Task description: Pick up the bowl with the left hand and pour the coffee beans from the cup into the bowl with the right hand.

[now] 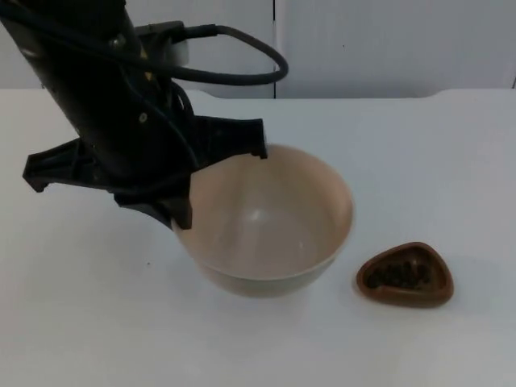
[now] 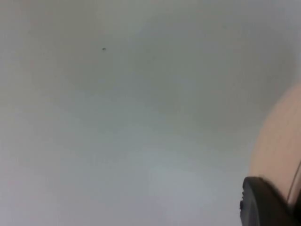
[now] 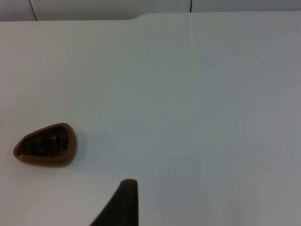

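Observation:
A large beige bowl is held up over the table's middle. My left gripper comes down over the bowl's left rim and is shut on that rim. In the left wrist view the bowl's outer wall curves beside a black fingertip. A small brown cup with dark coffee beans in it sits on the table to the right of the bowl, a short gap between them. The right gripper hangs above the bare table, well apart from the cup, and holds nothing that I can see.
The white table ends at the grey partition wall at the back. The left arm covers the back left of the table.

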You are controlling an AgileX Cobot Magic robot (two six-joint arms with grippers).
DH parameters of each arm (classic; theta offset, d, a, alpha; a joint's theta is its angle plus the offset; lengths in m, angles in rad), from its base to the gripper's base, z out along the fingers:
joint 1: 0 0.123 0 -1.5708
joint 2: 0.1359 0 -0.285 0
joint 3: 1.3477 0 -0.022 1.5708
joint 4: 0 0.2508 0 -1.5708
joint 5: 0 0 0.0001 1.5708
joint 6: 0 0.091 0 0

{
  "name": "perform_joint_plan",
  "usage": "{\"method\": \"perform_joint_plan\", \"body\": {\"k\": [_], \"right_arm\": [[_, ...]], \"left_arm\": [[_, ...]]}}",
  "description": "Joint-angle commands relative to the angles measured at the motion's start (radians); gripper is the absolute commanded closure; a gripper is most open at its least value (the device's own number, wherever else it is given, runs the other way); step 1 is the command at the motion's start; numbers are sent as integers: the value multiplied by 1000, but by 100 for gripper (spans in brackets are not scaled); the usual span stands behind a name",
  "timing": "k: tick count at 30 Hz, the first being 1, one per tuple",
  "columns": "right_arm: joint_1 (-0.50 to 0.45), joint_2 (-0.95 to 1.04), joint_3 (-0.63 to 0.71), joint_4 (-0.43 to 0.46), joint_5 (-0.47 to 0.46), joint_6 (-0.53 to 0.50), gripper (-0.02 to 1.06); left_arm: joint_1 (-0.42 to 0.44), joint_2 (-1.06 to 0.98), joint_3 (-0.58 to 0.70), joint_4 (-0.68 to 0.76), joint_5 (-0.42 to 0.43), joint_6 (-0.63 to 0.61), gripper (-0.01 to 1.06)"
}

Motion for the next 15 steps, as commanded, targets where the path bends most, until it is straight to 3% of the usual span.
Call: {"method": "perform_joint_plan", "body": {"k": [1,15], "right_arm": [[-8,-4,3,3,-4,1,-1],[-8,-4,1,15,-7,1,-1]], "left_arm": [[-11,-7,4,31,4,-60,105],[-74,-7,4,68,6,-90,105]]}}
